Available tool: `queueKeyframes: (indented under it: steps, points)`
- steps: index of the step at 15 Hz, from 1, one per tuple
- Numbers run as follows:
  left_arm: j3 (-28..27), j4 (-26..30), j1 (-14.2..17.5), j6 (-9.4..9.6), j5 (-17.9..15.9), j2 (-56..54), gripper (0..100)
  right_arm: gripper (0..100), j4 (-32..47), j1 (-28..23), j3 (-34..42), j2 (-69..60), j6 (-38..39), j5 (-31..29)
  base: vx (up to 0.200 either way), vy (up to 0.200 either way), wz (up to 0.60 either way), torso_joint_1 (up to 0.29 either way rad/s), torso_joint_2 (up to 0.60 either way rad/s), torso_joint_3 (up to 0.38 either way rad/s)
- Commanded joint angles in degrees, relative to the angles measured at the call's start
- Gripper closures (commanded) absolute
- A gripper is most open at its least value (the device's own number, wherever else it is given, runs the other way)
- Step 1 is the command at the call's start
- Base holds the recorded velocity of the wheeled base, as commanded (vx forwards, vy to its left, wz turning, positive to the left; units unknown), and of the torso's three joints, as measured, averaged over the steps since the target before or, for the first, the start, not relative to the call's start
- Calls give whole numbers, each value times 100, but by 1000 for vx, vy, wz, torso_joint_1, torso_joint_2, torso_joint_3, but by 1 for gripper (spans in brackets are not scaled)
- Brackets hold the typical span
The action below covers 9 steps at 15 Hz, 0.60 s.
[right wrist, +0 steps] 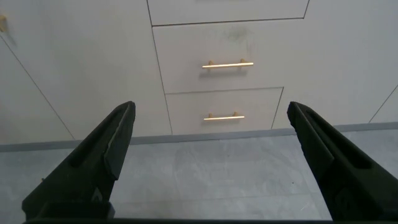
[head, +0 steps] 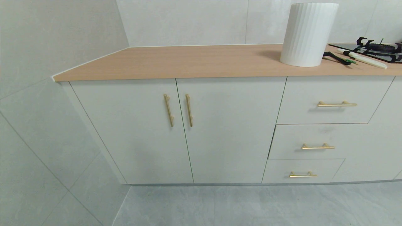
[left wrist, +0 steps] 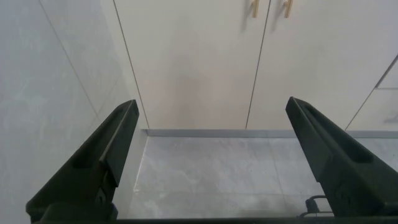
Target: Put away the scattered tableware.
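Note:
Loose utensils lie on the wooden countertop (head: pixel 176 61) at the far right: a black-handled tool (head: pixel 337 57) and a white-handled utensil (head: pixel 366 59), just right of a tall white ribbed container (head: pixel 308 34). My left gripper (left wrist: pixel 211 118) hangs low before the double cabinet doors, open and empty. My right gripper (right wrist: pixel 211 121) hangs low facing the lower drawers (right wrist: pixel 227 62), open with nothing between its fingers.
Double doors with gold handles (head: pixel 179 110) sit left of three stacked drawers (head: pixel 336 103). A black stove burner (head: pixel 380 48) is at the back right. A tiled wall (head: pixel 47 94) closes in on the left. Grey floor (head: pixel 251 204) lies in front.

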Motion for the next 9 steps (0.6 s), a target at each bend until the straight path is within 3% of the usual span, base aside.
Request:
queueKeyframes:
  steps: [1, 7, 9]
  points:
    - [5, 5, 0, 23, -2, 9, 0, 0, 14, 0, 0, 22, -16, 1, 0, 0, 0, 0, 0, 0]
    - [5, 5, 0, -47, 6, 9, 0, 0, 5, 0, 0, 13, 1, -8, 0, 0, 0, 0, 0, 0]
    - [5, 5, 0, 50, 6, 9, 0, 0, 5, 0, 0, 13, 1, -8, 0, 0, 0, 0, 0, 0]
